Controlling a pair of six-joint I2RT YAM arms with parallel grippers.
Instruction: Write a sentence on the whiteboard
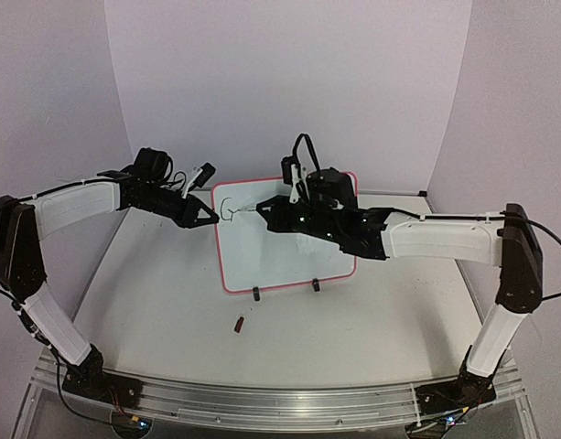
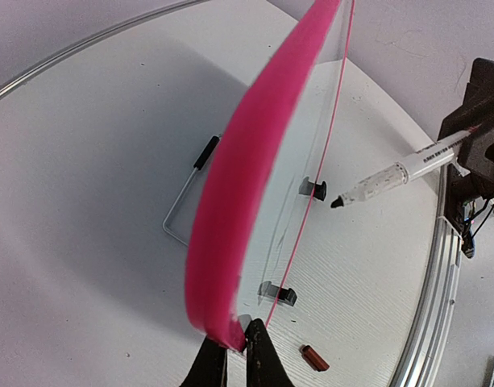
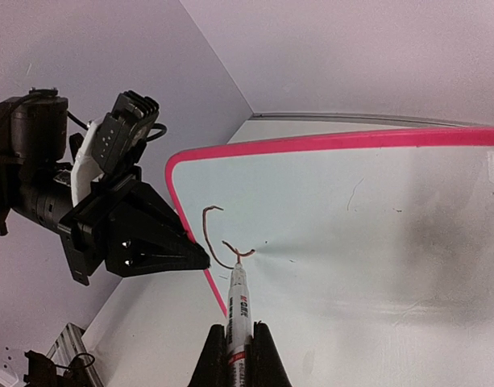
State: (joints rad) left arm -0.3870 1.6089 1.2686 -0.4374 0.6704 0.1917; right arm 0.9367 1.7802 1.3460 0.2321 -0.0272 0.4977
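Pink-framed whiteboard point(image 1: 273, 261), one curved dark stroke point(image 3: 207, 235)

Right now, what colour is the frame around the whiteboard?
The whiteboard frame is bright pink-red; the left wrist view shows it best.

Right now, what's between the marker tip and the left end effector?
In the right wrist view, only the curved first stroke and the whiteboard's pink frame edge, pinched by the left end effector, lie left of the marker's tip.
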